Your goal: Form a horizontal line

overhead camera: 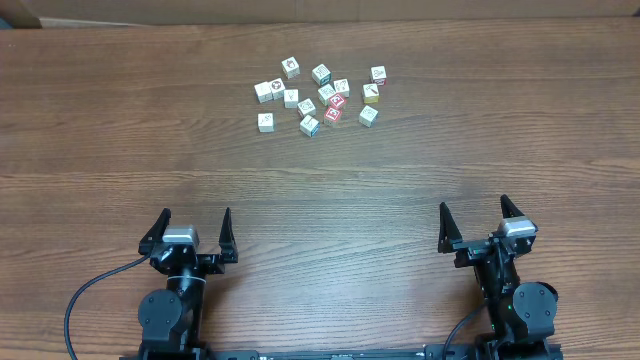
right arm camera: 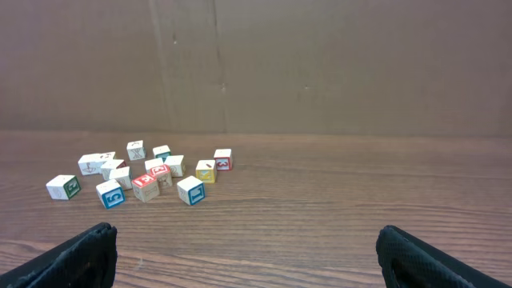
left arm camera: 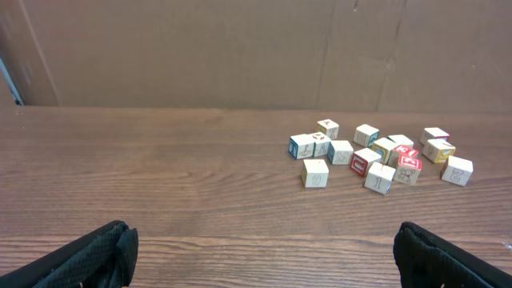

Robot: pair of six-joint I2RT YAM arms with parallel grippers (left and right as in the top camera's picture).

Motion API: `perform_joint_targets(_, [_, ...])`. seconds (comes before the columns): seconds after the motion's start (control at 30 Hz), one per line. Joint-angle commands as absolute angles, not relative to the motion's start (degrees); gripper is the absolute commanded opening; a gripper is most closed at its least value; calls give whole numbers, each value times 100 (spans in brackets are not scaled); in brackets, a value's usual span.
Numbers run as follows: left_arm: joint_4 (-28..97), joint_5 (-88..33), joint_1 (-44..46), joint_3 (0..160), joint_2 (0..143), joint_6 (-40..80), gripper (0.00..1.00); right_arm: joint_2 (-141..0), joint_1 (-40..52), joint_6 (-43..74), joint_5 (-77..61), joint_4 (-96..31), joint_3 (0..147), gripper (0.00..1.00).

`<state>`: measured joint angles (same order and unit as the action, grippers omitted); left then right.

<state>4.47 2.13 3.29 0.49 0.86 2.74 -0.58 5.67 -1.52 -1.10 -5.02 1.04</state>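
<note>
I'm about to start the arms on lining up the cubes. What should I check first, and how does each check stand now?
1. The left gripper open and empty: ok.
2. The right gripper open and empty: ok.
3. The cubes visible to all three cameras: ok.
4. A row already begun: not ok, they lie in a loose cluster on the table.
5. A cube with room for fingers: ok, the outer cube at the near left corner stands apart.
6. Cluster within reach: cannot tell.
</note>
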Motion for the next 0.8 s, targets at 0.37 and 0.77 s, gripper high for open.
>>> perform_joint_targets(0.37, [440, 189, 296, 32, 32, 145, 100, -23, 589, -178, -119, -480, 45, 100])
perform_joint_targets(0.77, [447, 43, 303, 32, 32, 172, 100, -23, 589, -178, -117, -480, 45, 100])
